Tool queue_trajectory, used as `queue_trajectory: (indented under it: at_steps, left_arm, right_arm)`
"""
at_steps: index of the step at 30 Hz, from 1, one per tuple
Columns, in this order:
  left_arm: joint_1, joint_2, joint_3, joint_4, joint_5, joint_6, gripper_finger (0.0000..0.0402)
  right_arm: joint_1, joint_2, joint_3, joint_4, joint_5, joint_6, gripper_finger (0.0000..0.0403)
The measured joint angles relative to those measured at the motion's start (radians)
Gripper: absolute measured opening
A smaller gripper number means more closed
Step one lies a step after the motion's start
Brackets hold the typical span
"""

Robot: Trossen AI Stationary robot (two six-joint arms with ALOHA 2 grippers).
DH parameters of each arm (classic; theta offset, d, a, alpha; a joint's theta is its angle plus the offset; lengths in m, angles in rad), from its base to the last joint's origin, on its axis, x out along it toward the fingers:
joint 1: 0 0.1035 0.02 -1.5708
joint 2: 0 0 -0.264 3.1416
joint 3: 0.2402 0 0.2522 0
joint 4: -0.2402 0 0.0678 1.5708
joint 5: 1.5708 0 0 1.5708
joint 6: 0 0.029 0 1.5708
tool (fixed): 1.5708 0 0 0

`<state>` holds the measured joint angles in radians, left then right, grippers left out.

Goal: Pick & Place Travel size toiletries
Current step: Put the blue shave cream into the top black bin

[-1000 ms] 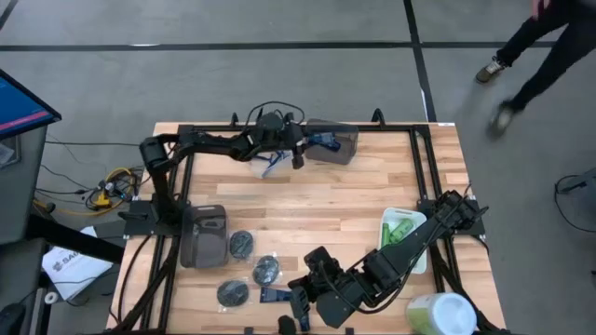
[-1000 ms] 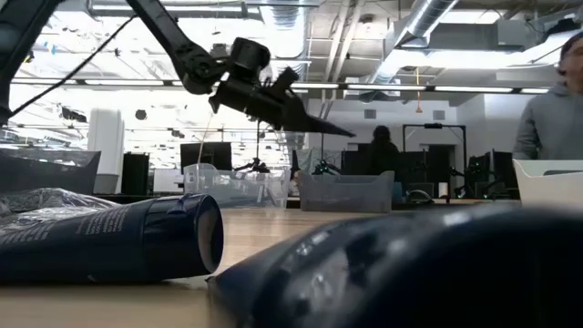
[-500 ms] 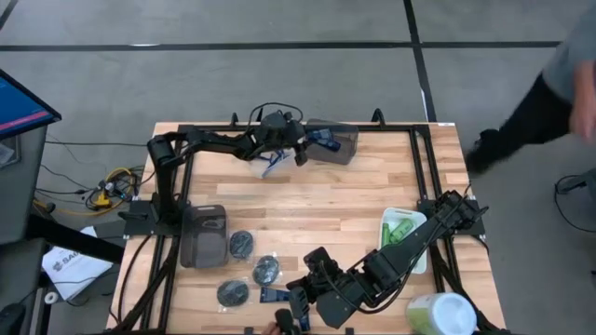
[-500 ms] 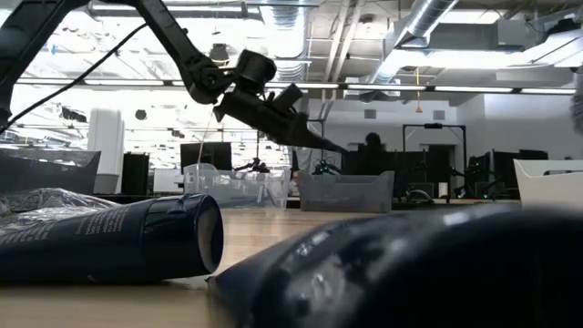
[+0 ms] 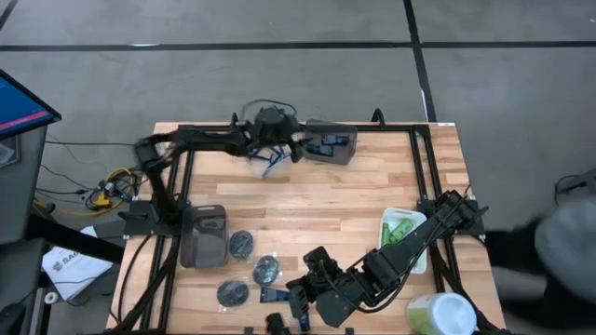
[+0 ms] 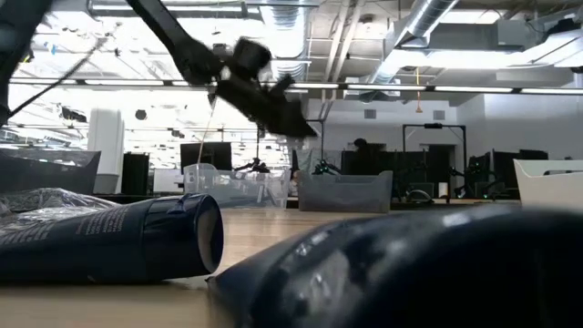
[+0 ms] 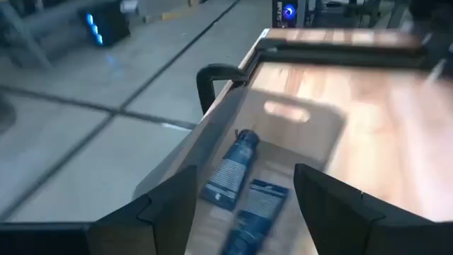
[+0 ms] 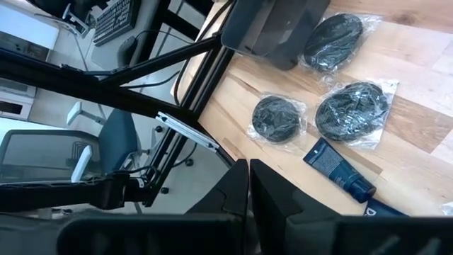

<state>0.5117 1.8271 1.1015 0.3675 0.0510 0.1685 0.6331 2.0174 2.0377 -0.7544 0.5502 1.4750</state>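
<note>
Left gripper, fingers spread and empty, above the clear bin at the table's far edge, two navy tubes lying inside. Right gripper, shut on nothing visible, waits among wrapped discs and a tube (near edge). Risk: a careless pass could push items off the table.

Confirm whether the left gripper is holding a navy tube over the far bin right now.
No. The left gripper is open and empty, with two navy tubes lying in the grey bin below.
</note>
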Motion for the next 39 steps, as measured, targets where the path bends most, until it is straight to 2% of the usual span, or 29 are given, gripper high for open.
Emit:
queue_trajectory:
  at_steps: [4,7,10,14,19,23,27,34,39]
  left_arm:
    - [0.000,-0.235,-0.002,-0.235,0.002,-0.096,0.0231]
    - [-0.002,-0.453,-0.030,-0.370,0.004,-0.098,0.0231]
    - [-0.005,-0.685,-0.057,-0.431,-0.002,-0.102,0.0231]
    - [-0.007,-0.965,-0.096,-0.441,-0.003,-0.164,0.0231]
    - [-0.007,-1.216,-0.117,-0.452,-0.004,-0.253,0.0231]
    - [-0.007,-1.330,-0.118,-0.463,-0.007,-0.312,0.0231]
    - [-0.007,-1.406,-0.118,-0.493,-0.007,-0.368,0.0231]
    - [-0.007,-1.476,-0.118,-0.587,0.028,-0.443,0.0231]
    - [-0.007,-1.488,-0.118,-0.602,0.068,-0.470,0.0231]
  right_arm:
    - [-0.008,0.000,0.000,-0.051,-0.006,0.030,0.0010]
    - [-0.032,0.000,0.000,-0.123,-0.094,0.064,0.0014]
    - [-0.060,0.000,0.000,-0.176,-0.181,0.060,0.0029]
    - [-0.091,0.000,0.000,-0.212,-0.241,0.014,0.0054]
    - [-0.120,0.000,0.000,-0.289,-0.344,-0.022,0.0060]
    - [-0.135,0.000,-0.001,-0.328,-0.358,-0.075,0.0060]
    - [-0.152,0.000,-0.050,-0.305,-0.350,-0.198,0.0060]
    - [-0.161,0.000,-0.174,-0.074,-0.343,-0.540,0.0060]
    - [-0.159,0.001,-0.215,0.019,-0.348,-0.759,0.0060]
